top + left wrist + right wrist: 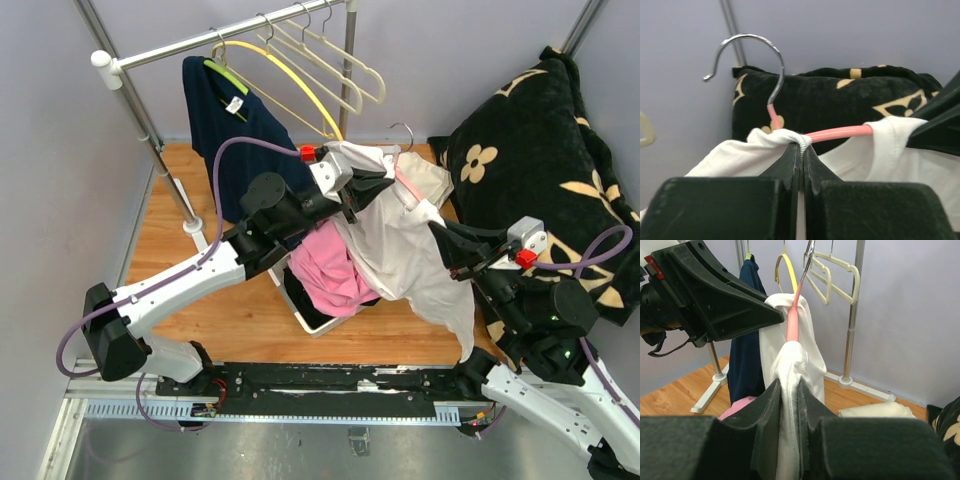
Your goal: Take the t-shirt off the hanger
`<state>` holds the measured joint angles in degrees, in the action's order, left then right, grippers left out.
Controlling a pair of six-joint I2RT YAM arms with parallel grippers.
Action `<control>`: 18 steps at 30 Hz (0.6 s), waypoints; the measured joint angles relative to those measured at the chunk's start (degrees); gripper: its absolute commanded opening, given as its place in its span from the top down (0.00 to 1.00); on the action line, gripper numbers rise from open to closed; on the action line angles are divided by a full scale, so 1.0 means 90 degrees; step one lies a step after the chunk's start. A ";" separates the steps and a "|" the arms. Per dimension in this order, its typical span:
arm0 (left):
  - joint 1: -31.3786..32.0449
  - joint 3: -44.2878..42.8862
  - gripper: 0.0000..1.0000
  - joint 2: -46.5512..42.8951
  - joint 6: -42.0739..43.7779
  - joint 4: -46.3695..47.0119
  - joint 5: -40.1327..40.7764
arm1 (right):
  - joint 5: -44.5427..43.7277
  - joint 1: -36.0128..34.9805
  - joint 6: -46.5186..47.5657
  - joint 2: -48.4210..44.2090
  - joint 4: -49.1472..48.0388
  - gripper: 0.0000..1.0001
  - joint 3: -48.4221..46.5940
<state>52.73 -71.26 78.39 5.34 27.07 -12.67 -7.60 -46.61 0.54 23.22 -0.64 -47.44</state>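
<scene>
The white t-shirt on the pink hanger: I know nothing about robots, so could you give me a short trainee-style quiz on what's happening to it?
1. True or false: the metal hook of the pink hanger is hooked on nothing.
2. Fill the gap: the garment lying in the basket below is ____ in colour.
3. What does the left tool pinch? A the white t-shirt; B the metal hook; C the basket.
Key: 1 true; 2 pink; 3 A.
</scene>
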 measured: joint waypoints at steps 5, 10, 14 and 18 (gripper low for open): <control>0.0000 -0.0041 0.52 0.0000 -0.0046 -0.0481 -0.0272 | -0.0005 0.0000 0.0000 0.0002 -0.0056 0.99 0.0092; 0.0007 0.0066 0.23 -0.0039 -0.0022 -0.0646 0.0352 | -0.0068 0.0000 0.0007 -0.0034 -0.0083 0.99 0.0170; 0.0005 0.0435 0.22 -0.0257 -0.0051 -0.0491 0.0748 | -0.0078 0.0000 0.0039 -0.0092 -0.0087 0.99 0.0257; 0.0007 0.0464 0.22 -0.0381 -0.0044 -0.0223 0.0833 | -0.0070 0.0000 0.0068 -0.0100 -0.0087 0.99 0.0289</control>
<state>52.80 -67.09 74.96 4.95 25.06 -5.17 -8.23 -46.61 1.15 22.33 -1.43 -44.84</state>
